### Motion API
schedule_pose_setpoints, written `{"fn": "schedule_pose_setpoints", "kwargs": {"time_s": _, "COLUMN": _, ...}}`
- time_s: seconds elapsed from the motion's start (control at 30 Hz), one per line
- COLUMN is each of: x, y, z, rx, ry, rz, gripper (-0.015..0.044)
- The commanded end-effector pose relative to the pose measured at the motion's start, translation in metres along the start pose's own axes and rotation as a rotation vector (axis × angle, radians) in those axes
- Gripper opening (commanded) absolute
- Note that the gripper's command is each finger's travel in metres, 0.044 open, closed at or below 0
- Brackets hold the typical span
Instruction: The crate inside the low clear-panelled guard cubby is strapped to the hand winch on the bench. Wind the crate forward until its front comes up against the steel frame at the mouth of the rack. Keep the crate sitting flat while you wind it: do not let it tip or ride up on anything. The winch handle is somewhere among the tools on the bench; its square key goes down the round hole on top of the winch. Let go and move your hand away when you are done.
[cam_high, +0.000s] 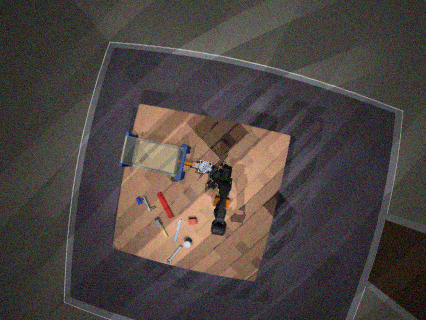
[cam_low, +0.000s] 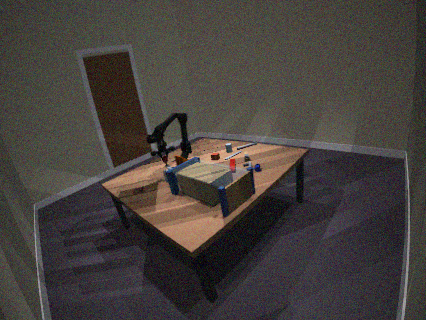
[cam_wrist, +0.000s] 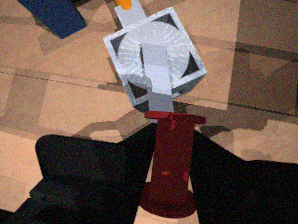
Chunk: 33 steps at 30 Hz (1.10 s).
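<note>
The jaws are closed on the dark red grip (cam_wrist: 173, 160) of the winch handle, one black finger pressed to either side of it. From the grip's flanged end, the handle's flat grey crank arm (cam_wrist: 158, 80) reaches across the top of the winch (cam_high: 203, 166), a pale, square-framed block with a round, ribbed disc inside (its corners show as dark triangles). An orange piece (cam_high: 189, 164) (cam_wrist: 125, 4) lies on the side of the winch toward the guard cubby.

The guard cubby (cam_high: 154, 156) (cam_low: 207, 176), low and clear-panelled with blue posts at its ends, stands on the counter (cam_high: 255, 165) (cam_low: 175, 227) just beside the winch. The crate cannot be told apart from the panels, so how far forward it sits is unclear (the panels look yellowish and hazy from above).

The black arm (cam_high: 221, 200) (cam_low: 172, 120) bends over to the winch from its base. Well apart from the winch, a red bar (cam_high: 165, 205), a hammer-like tool with a yellowish handle (cam_high: 163, 229), two slim grey tools, a small red block (cam_high: 193, 220) (cam_low: 215, 156) and a short pale cylinder (cam_high: 187, 242) (cam_low: 228, 147) are spread about. A small blue piece (cam_high: 139, 200) (cam_low: 257, 167) is near the red bar (on its side away from the arm).
</note>
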<state>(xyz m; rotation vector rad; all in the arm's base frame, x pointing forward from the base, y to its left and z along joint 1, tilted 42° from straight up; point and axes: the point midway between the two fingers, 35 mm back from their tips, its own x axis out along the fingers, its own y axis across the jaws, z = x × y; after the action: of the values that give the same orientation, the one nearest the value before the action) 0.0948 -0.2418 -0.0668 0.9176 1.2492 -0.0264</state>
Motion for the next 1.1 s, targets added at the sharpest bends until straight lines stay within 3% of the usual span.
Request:
{"fn": "schedule_pose_setpoints", "kwargs": {"time_s": 0.0, "x": 0.003, "y": -0.013, "z": 0.002, "rx": -0.011, "ry": 0.007, "rz": -0.021, "gripper": 0.0}}
{"fn": "schedule_pose_setpoints", "kwargs": {"time_s": 1.07, "x": 0.019, "y": -0.061, "z": 0.042, "rx": -0.014, "ry": 0.003, "rz": -0.025, "gripper": 0.0}}
